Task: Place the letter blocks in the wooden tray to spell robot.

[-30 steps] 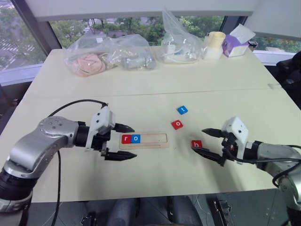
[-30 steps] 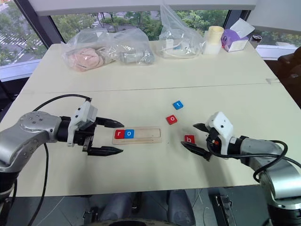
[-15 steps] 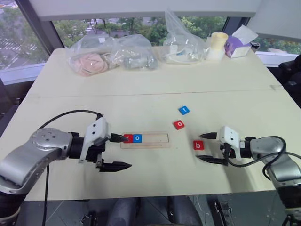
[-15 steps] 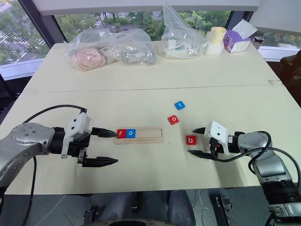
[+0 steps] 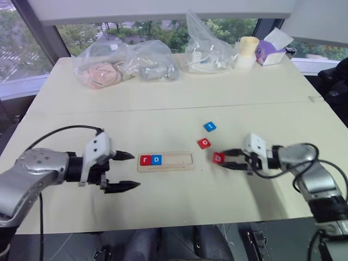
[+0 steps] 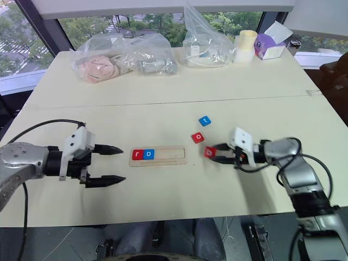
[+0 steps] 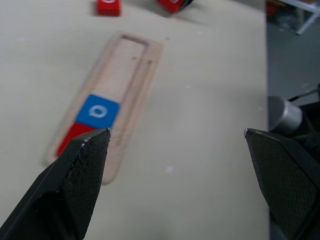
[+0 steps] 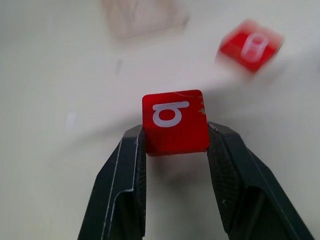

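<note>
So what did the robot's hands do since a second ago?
The right gripper reached in toward the tray and shut on the red b block, which it was only open around before. The left gripper pulled back from the wooden tray, still open. The red r block and blue o block stayed in the tray; the red o block and blue t block stayed put.

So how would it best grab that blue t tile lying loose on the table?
Probably by two opposite side edges of the blue t tile, coming down from above: it lies flat, so only its thin edges offer grip. It sits turned like a diamond, so the open left gripper would need turning to match.
</note>
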